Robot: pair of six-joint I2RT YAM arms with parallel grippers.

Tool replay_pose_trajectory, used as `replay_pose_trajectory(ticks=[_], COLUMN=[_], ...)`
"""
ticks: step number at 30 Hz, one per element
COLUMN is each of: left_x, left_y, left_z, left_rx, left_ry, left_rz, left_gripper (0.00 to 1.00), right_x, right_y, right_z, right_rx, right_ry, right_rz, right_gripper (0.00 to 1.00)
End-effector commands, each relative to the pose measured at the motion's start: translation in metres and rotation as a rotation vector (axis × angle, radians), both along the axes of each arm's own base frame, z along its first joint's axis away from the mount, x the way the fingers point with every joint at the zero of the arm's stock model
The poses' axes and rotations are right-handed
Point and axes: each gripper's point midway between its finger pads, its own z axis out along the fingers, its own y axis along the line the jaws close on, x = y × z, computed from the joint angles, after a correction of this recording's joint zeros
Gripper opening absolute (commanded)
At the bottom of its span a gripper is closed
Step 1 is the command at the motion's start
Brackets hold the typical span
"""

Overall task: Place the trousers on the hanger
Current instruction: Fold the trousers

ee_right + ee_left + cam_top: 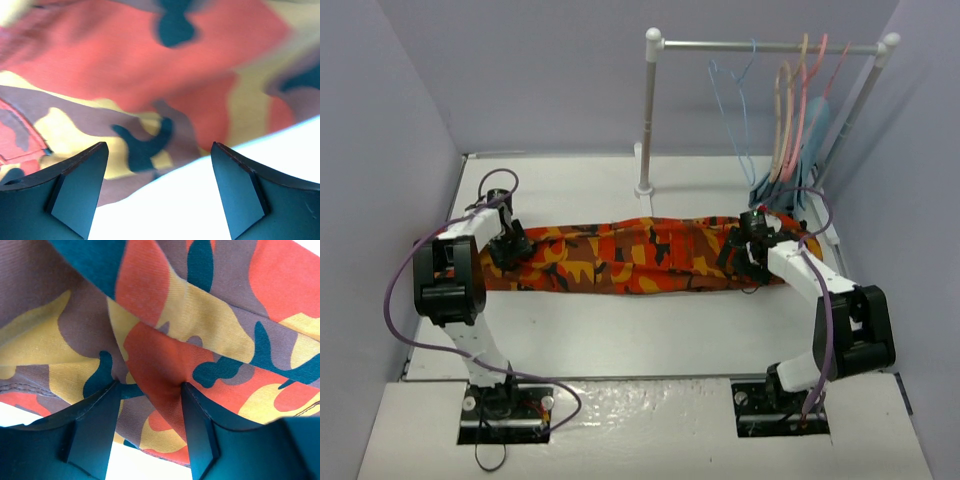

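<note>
The camouflage trousers (640, 255) lie stretched left to right across the white table (620, 330). My left gripper (510, 248) is at their left end; in the left wrist view it (150, 386) is partly open at a raised fold of the trousers (210, 315). My right gripper (745, 255) is over their right end; in the right wrist view it (159, 146) is open above the near edge of the trousers (150, 75), with nothing between the jaws. The light-blue wire hanger (735, 110) hangs from the rail (770, 46) at the back right.
The rail stands on two white posts (647, 120). A tan hanger (782, 120), a pink hanger (807, 105) and a teal-blue cloth (812, 140) hang right of the blue hanger. Grey walls close in left, right and behind.
</note>
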Motion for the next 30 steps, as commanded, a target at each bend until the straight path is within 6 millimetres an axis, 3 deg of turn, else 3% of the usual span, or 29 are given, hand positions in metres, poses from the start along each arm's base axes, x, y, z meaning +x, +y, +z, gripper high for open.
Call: replay_pose_trajectory(ticks=[1,3,6,9,11,15,19,25,30], left_x=[-0.026,-0.019,-0.005,-0.006,-0.011,-0.03,-0.031,-0.029,-0.028], left_y=[0.009,0.01,0.016,0.03,0.039,0.069,0.078,0.104,0.123], left_z=[0.012,0.028,0.07,0.099,0.106,0.105,0.098,0.084,0.073], left_rx=[0.039,0.04,0.069,0.092,0.093,0.101,0.072,0.037,-0.026], left_ry=[0.05,0.001,-0.123,-0.197,-0.221,-0.224,-0.232,-0.282,-0.294], left_rz=[0.011,0.007,0.035,0.093,0.134,0.215,0.22,0.282,0.357], left_gripper=[0.51,0.55,0.61,0.65,0.66,0.67,0.66,0.7,0.76], right_x=[-0.005,0.007,0.024,0.03,0.031,0.024,0.027,0.028,0.024], right_y=[-0.018,-0.009,0.016,0.037,0.048,0.084,0.103,0.111,0.114], right_z=[0.02,0.035,0.065,0.083,0.086,0.071,0.059,0.032,0.022], right_rx=[-0.061,-0.081,-0.074,-0.042,-0.02,0.067,0.087,0.088,0.095], right_ry=[0.023,-0.025,-0.123,-0.188,-0.205,-0.202,-0.216,-0.169,-0.151], right_rz=[0.046,0.123,0.216,0.281,0.315,0.427,0.48,0.54,0.574], right_gripper=[0.8,0.8,0.8,0.8,0.8,0.8,0.8,0.8,0.81])
